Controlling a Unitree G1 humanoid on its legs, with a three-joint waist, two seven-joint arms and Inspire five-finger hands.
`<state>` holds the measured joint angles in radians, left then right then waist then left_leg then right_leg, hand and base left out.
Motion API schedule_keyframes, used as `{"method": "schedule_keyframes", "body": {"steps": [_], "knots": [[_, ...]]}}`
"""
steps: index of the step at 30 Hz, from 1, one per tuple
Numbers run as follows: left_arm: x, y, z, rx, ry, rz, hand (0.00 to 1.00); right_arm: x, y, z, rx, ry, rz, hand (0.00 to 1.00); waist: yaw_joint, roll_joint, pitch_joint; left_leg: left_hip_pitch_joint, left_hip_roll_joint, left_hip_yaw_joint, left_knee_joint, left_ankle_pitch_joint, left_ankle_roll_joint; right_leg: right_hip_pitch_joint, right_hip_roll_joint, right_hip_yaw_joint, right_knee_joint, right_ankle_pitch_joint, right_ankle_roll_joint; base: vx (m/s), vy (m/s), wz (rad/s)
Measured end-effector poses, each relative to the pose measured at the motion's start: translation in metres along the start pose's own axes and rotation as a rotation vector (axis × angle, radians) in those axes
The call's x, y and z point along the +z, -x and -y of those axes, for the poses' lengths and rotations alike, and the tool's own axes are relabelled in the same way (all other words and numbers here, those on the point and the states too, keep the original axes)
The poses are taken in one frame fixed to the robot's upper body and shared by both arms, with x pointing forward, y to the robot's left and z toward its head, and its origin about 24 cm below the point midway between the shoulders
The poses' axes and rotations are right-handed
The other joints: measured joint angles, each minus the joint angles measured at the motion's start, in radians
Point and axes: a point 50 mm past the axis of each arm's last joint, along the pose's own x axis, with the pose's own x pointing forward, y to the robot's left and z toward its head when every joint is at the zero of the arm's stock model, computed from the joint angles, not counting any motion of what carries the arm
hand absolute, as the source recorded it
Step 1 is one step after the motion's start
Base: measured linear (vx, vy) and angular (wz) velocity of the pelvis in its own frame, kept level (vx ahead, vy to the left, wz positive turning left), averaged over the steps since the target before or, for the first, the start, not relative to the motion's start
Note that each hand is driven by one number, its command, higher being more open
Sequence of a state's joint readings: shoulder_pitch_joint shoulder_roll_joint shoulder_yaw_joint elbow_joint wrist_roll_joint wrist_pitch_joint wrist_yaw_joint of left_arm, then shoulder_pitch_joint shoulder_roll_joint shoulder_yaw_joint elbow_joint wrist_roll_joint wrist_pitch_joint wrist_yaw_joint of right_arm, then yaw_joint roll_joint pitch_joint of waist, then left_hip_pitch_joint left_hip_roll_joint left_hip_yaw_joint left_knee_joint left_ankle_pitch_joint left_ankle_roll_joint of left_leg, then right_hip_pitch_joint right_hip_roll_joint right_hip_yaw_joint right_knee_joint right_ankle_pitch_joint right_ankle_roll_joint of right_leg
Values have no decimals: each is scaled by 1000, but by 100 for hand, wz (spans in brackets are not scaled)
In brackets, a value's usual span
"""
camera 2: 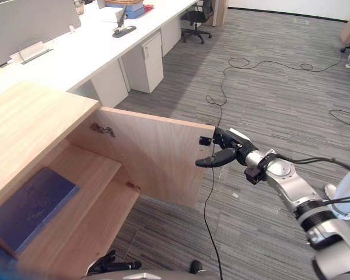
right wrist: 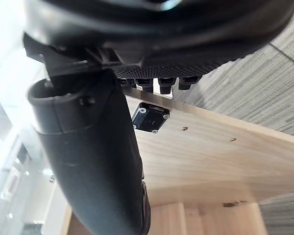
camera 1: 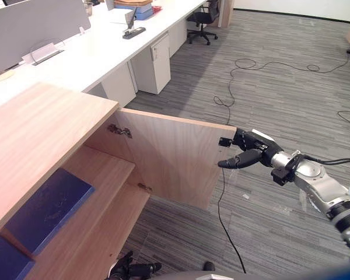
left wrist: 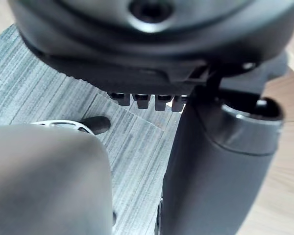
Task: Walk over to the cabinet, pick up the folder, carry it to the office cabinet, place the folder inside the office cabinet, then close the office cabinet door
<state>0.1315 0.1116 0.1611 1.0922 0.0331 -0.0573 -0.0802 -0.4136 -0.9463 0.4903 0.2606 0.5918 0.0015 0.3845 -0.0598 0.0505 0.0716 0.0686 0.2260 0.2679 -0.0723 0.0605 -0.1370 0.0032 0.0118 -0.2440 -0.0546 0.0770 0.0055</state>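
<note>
The wooden office cabinet (camera 1: 41,128) stands at the left with its door (camera 1: 175,157) swung open towards me. A blue folder (camera 1: 46,207) lies flat on the upper shelf (camera 2: 87,175) inside. My right hand (camera 1: 248,149) is at the door's free edge beside a small black catch (right wrist: 151,116). It is open: its thumb (camera 1: 230,162) points along the door's inner face and its fingers (right wrist: 157,84) reach to the edge, holding nothing. My left hand (camera 1: 131,269) hangs low by the cabinet's front, relaxed and empty.
A second blue item (camera 1: 6,259) shows low in the cabinet's left corner. White desks (camera 1: 105,46) with a drawer unit (camera 1: 154,61) run behind the cabinet. An office chair (camera 1: 201,20) stands far back. Cables (camera 1: 251,64) trail over the grey carpet to the right.
</note>
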Motion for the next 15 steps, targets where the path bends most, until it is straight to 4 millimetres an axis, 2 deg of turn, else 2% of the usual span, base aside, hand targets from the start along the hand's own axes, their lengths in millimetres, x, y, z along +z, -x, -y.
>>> {"method": "schedule_keyframes", "body": {"steps": [5,8,10,13,15], "knots": [[-16,3,-5,8,4,-64,100,24,15,-21,268,140,-8,100,-4,-5,-1,2,30,1,15,-9,0,-3,31,26,0,-6,-19,-2,-65,-22],[-17,3,-6,12,2,-64,100,48,15,-48,431,151,109,100,-2,-10,-9,3,51,1,25,-9,0,-3,50,31,1,-15,-30,5,-75,-6],[-16,3,-8,14,0,-61,100,65,14,-69,523,126,222,100,12,-18,-21,2,64,1,26,-9,0,-9,60,31,2,-20,-38,20,-46,-1],[-15,3,-8,16,0,-57,100,81,18,-87,628,125,320,100,39,-32,-35,-1,66,11,26,-8,1,-21,62,41,8,-23,-43,30,-16,-10],[-15,3,-11,22,-4,-57,100,83,17,-101,712,144,332,100,45,-46,-43,1,63,21,26,-8,1,-24,60,49,8,-23,-43,47,20,-10]]}}
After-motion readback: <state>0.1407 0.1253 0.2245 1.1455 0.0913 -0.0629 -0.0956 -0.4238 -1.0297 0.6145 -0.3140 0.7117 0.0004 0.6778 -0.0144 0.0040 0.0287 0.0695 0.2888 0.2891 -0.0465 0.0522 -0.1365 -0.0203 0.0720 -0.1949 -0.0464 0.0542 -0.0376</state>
